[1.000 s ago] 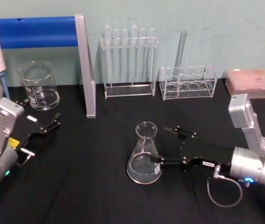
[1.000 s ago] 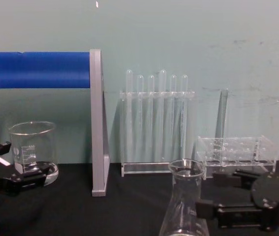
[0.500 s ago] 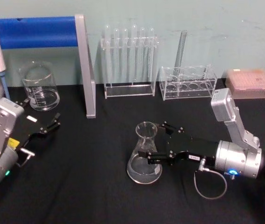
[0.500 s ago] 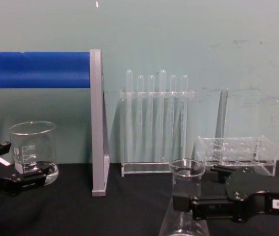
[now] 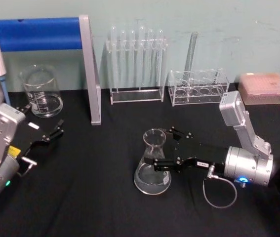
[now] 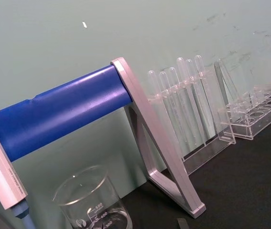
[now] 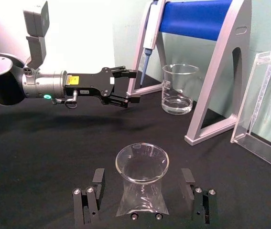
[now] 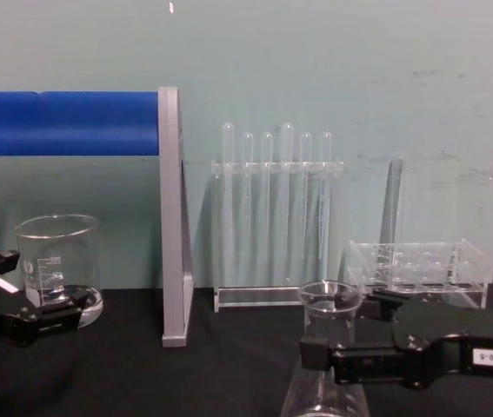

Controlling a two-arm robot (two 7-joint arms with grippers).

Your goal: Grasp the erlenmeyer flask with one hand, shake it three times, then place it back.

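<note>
Glass erlenmeyer flask point(image 5: 153, 165) stands upright on the black table point(image 5: 90, 197). Over the last second the right gripper point(image 5: 162, 148) has pushed forward, so its wide-spread fingers now straddle the neck without touching it; closing looks next. The left gripper point(image 5: 53, 134) sits parked, fingers apart, near the beaker point(image 5: 42, 94).

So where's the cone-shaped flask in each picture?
Head: erlenmeyer flask at centre of the black table, between the fingers of the open right gripper.
Chest: bottom edge, right of centre.
Right wrist: bottom middle, close up.
Left wrist: faces the beaker instead.
Shared landmark: blue-barred stand; left gripper idle near it.
</note>
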